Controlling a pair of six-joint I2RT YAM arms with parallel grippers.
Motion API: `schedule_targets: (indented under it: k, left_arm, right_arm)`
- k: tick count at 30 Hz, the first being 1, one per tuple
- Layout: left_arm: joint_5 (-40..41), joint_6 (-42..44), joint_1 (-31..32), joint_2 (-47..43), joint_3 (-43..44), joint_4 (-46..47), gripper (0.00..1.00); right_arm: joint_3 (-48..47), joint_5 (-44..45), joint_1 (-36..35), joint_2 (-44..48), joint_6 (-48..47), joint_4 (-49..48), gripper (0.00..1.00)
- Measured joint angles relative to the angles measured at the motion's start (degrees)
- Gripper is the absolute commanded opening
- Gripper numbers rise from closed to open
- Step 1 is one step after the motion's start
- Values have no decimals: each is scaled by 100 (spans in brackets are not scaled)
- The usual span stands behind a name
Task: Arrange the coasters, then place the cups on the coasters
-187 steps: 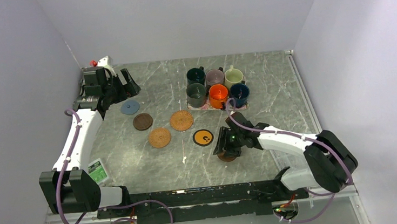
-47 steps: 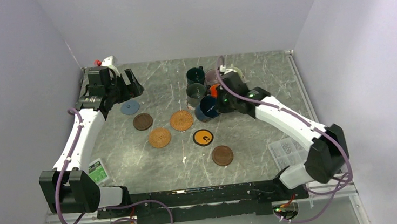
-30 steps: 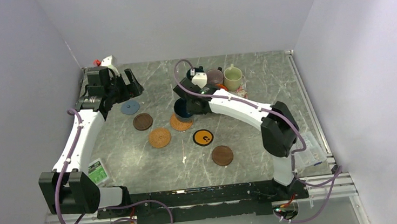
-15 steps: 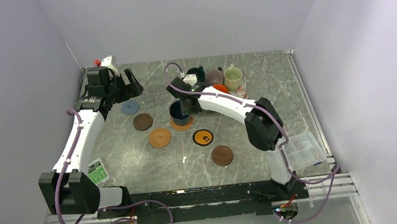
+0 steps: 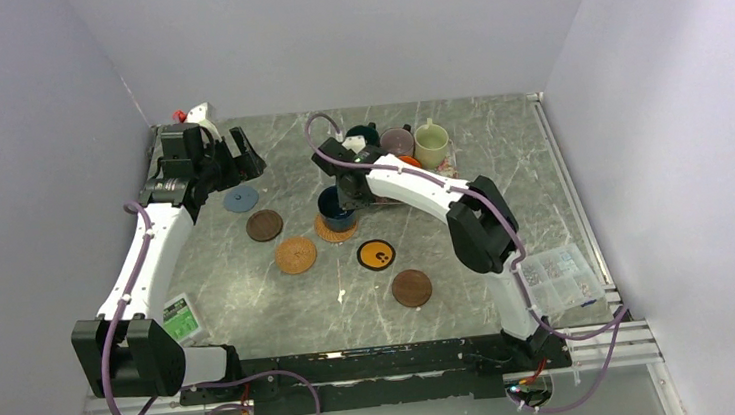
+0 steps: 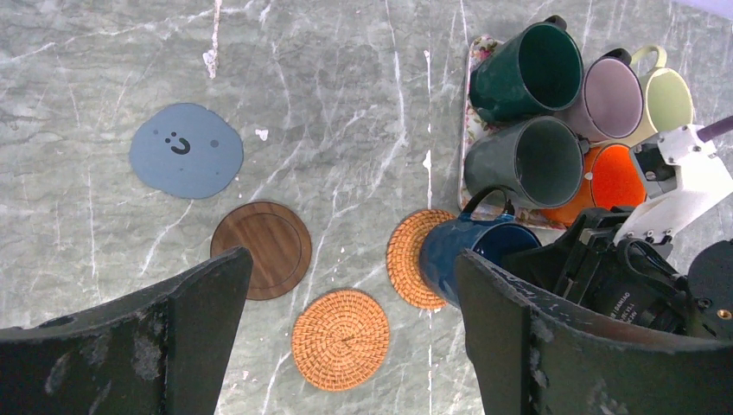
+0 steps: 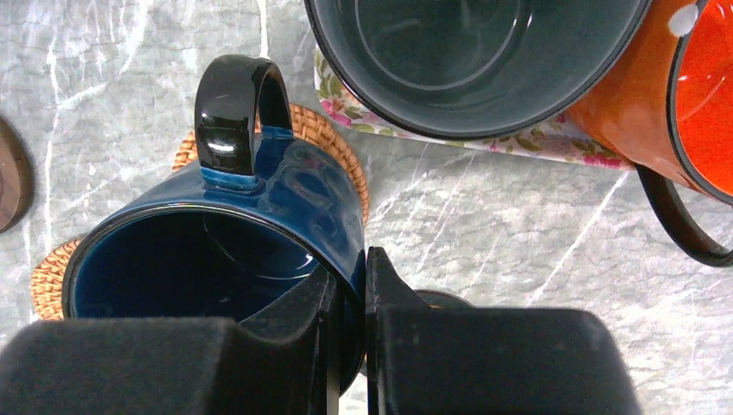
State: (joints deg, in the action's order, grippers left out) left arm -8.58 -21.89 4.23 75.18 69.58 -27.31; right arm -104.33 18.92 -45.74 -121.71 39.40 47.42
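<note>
**Navy blue mug gripped over a tan woven coaster**

The navy blue mug point(image 7: 216, 251) is gripped by the right hand point(image 7: 348, 294). The mug's wall, on the side away from the handle, is pinched between the two nearly closed fingers, one inside the rim and one outside. The mug is found just beside the near left corner of the floral mat point(image 6: 474, 130), over a tan woven coaster point(image 6: 404, 259). The edge of this coaster is seen behind the handle and at the left of the mug. Whether the bottom of the mug rests on it cannot be told.

On the floral mat five mugs are grouped closely. The dark green mug point(image 6: 523, 73), the mauve mug point(image 6: 605, 97) and the cream mug point(image 6: 666, 99) are in the far row. The dark grey mug point(image 6: 523, 162) and the orange mug point(image 6: 609, 177) are in the near row.

The other coasters lie flat on the table point(image 5: 500, 156), all to the left of the mat or nearer to the arm bases than it. They are the grey-blue coaster point(image 6: 186, 162), a dark brown coaster point(image 6: 262, 249), a second tan woven coaster point(image 6: 341, 339), the black coaster with yellow centre point(image 5: 376, 255) and a second dark brown coaster point(image 5: 412, 288).

The left hand point(image 6: 353, 259) is wide open and nothing is held in it. It is seen above the table, well to the left of the mat.
</note>
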Motion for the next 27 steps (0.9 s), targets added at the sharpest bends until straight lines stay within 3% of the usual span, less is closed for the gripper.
schedule_targets:
  k: [15,20,27]
  left_arm:
    - [-2,0,0,0,0,0,94]
    - [-2,0,0,0,0,0,94]
    - [-2,0,0,0,0,0,94]
  right_arm:
    - [-170,-153,44,-282,-70,37,0]
    - [-245,-245,61,-332,-92,87,25]
    - [-365,-398,76,-356,-98,57,38]
